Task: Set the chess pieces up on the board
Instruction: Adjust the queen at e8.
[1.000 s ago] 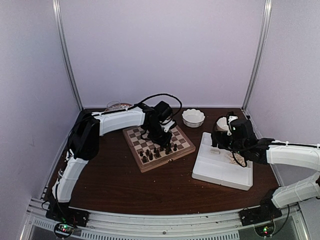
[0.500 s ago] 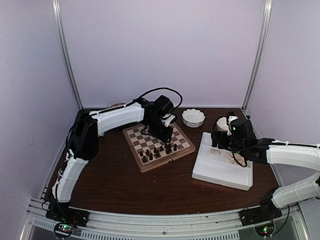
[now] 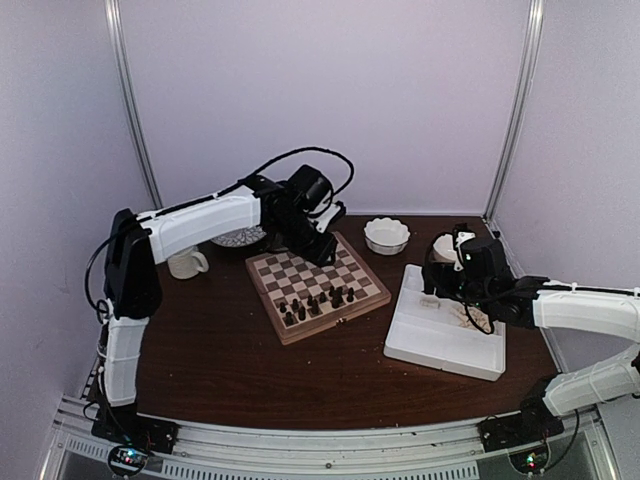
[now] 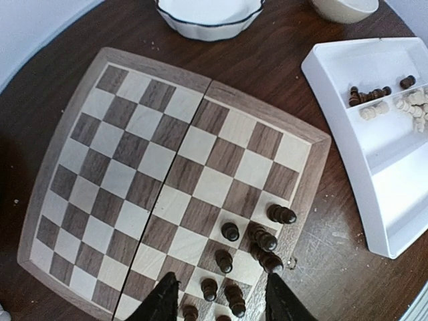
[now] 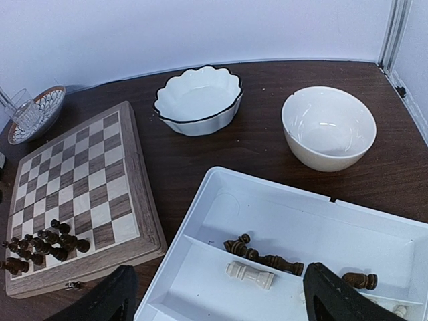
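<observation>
Holding dark, cream chess pieces (image 5: 277,263): white tray (image 5: 267,214) below released right hand (image 5: 224,294); left hand (image 4: 217,301) released.

Soft, even light, rather dim in the top view, where the pale walls (image 3: 320,100) take a lilac cast and the chess pieces (image 3: 315,300) blur into dark specks. The wrist views are sharper but bow the board (image 4: 134,154) at its edges. The white tray (image 4: 374,167) nearly washes out. Shadows are faint.
</observation>
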`<state>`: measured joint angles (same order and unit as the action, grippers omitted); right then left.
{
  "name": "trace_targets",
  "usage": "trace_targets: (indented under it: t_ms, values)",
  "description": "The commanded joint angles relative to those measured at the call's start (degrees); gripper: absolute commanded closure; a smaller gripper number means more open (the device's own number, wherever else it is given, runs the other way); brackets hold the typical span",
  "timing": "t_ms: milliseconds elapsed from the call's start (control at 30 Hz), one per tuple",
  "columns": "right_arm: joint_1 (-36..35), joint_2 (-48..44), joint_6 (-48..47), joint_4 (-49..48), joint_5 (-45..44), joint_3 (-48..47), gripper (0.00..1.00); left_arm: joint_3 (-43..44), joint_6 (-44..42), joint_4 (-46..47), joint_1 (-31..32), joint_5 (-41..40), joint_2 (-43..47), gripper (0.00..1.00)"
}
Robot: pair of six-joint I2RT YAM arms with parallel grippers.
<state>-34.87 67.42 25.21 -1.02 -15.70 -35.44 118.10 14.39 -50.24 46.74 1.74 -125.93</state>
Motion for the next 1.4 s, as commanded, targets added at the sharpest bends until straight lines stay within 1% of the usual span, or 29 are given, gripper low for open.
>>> trace_targets:
  t_ms: [0,200,333,433,567,700,767,833,1033,1267,1367]
  values:
    - [0.3,0.3,-0.8,0.3,1.1,-2.0,0.11,-6.8,-2.0,6.9,1.1,-0.1,6.8,0.57]
    - [0.3,0.6,-1.2,-0.4,2.9,-1.8,0.12,-15.3,-6.8,11.7,4.0,2.3,11.0,0.60]
    - [0.3,1.0,-1.2,-0.5,3.0,-2.0,0.12,-17.0,-8.1,13.5,5.3,0.4,10.5,0.62]
    - [0.3,1.2,-1.3,-0.4,3.1,-2.0,0.12,-16.7,-7.9,13.8,5.4,0.3,8.9,0.61]
    - [0.3,1.4,-1.4,-0.5,3.0,-2.0,0.12,-16.0,-7.7,13.9,5.6,-0.4,6.8,0.57]
    - [0.3,1.7,-1.4,-0.5,3.0,-2.1,0.12,-15.0,-7.7,13.9,5.6,-0.9,5.1,0.57]
    - [0.3,1.7,-1.5,-0.5,3.0,-2.2,0.12,-14.5,-7.7,13.9,5.6,-0.9,4.4,0.57]
    - [0.3,1.8,-1.5,-0.5,3.1,-2.2,0.12,-14.0,-7.8,14.0,5.6,-2.8,3.7,0.57]
    - [0.3,1.8,-1.5,-0.4,3.0,-2.3,0.12,-12.5,-8.1,14.1,5.6,-3.4,1.7,0.59]
    - [0.3,1.9,-1.7,-0.3,3.0,-2.4,0.12,-11.8,-8.1,14.0,5.6,-4.7,0.9,0.62]
    - [0.3,1.9,-1.7,-0.3,3.0,-2.4,0.12,-11.8,-8.2,13.9,5.6,-4.8,0.7,0.65]
